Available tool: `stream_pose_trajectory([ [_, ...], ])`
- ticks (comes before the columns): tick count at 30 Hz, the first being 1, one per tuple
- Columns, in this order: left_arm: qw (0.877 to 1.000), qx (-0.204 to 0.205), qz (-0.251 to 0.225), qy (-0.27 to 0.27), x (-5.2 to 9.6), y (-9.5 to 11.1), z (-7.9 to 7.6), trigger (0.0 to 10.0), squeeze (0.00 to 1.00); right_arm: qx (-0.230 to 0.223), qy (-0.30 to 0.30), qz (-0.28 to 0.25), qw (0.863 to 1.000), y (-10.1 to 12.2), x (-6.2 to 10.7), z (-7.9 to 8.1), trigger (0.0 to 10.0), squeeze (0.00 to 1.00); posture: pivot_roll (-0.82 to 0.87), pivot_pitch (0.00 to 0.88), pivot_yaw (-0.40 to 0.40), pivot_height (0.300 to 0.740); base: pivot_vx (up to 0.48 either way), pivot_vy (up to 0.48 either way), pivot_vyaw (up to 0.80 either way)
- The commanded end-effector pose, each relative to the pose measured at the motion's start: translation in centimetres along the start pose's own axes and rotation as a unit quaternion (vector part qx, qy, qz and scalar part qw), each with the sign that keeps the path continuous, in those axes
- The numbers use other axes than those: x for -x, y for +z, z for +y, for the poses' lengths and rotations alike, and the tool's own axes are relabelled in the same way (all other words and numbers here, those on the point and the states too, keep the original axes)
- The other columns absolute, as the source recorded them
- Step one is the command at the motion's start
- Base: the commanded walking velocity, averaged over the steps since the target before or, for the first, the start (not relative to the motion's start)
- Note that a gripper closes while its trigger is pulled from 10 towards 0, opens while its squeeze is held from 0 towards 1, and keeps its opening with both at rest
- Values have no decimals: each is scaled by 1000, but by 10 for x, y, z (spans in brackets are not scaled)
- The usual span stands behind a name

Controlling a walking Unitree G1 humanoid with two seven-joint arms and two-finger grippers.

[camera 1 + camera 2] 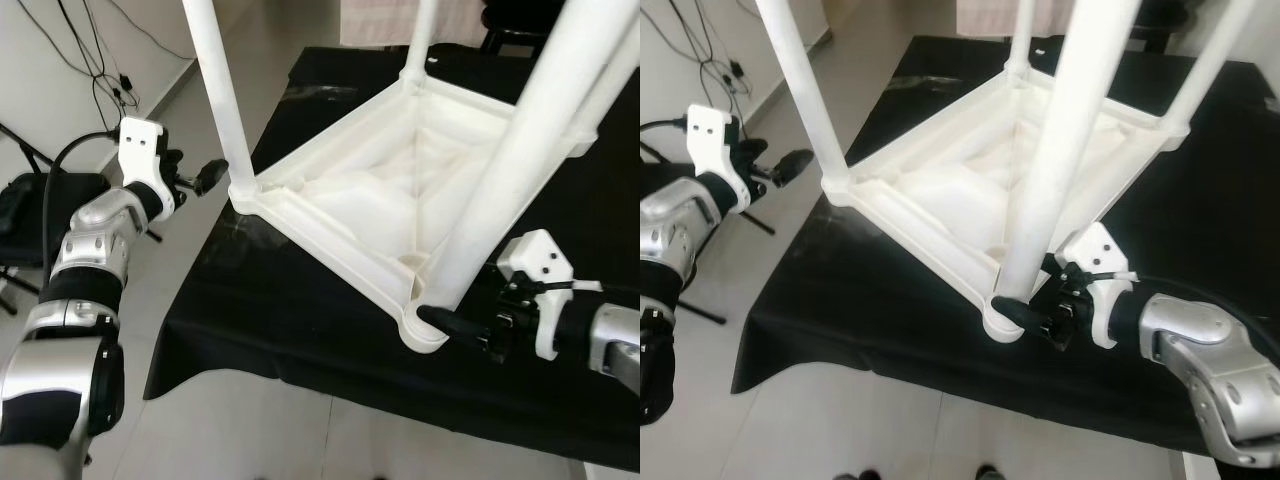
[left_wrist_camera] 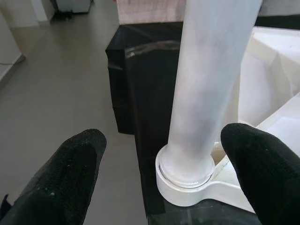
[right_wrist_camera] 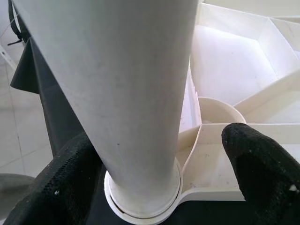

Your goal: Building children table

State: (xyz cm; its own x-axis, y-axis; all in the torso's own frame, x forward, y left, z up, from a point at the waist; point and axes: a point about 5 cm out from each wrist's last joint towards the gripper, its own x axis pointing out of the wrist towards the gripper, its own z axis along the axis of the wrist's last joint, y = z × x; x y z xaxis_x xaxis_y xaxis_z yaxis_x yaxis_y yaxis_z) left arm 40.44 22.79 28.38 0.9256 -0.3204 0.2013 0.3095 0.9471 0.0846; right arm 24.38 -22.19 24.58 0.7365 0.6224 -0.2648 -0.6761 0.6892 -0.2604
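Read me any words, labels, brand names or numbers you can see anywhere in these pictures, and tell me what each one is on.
None: there is no text to read.
The upside-down white table, its white legs and the black cloth under it are plain.
The left gripper and the right gripper carry no lettering that can be made out.

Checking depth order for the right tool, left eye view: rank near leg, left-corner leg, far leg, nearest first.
1. Near leg, at the right tool, by its socket.
2. Left-corner leg, across the tabletop, by the left tool.
3. Far leg, at the back corner.
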Motion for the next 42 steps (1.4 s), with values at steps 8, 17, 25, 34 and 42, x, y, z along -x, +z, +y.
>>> stream_pose_trajectory([
  [8, 999, -27, -20, -12, -11, 21, -2, 10000, 0, -6, -46, 17, 999, 14, 28, 0, 10000, 0, -305, 430, 63, 740, 0, 0, 0],
  [17, 994, -38, -57, -84, -27, 51, -23, 10000, 0, -5, -52, 21, 998, 31, 45, 9, 10000, 0, -359, 460, 69, 740, 0, 0, 0],
  [25, 990, -41, -83, -110, -34, 69, -34, 10000, 0, -9, -49, 26, 998, 32, 47, 11, 10000, 0, -367, 465, 70, 740, 0, 0, 0],
  [34, 988, -81, -99, -83, -37, 91, -33, 2392, 0, -17, -51, 24, 998, 33, 47, 14, 10000, 0, -364, 461, 73, 740, 0, 0, 0],
  [42, 988, -69, -114, -74, -35, 96, -30, 0, 0, -22, -60, 20, 998, 34, 44, 12, 10000, 0, -340, 444, 75, 740, 0, 0, 0],
])
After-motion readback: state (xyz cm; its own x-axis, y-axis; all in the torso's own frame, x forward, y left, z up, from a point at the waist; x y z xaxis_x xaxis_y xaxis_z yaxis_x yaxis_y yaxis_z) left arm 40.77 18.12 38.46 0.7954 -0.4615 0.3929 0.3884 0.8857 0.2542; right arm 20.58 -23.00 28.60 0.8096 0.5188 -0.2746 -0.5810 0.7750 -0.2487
